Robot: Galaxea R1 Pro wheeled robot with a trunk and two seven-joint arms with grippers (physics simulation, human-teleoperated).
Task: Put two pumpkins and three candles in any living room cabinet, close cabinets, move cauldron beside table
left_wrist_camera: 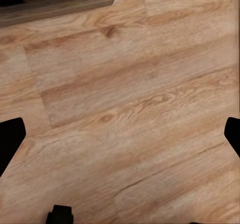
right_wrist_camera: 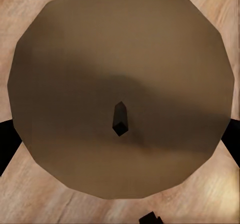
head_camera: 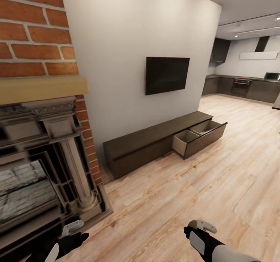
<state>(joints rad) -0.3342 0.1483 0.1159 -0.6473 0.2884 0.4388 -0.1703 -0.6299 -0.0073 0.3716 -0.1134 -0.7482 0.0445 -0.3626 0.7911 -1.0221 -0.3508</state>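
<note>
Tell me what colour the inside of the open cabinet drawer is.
Light beige inside the open drawer of the dark-brown cabinet, best seen in the head view.

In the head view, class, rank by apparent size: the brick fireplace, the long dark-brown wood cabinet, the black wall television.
1. Brick fireplace, though nearness inflates it.
2. Dark-brown wood cabinet.
3. Black wall television.

Cabinet (head_camera: 155, 141) against wall ahead, between both grippers' lines, well apart from them; drawer (head_camera: 198, 138) pulled out at its right end. Fireplace (head_camera: 42, 165) just beside left gripper (head_camera: 72, 231). Candle (right_wrist_camera: 120, 89) held between right gripper's fingers.
</note>
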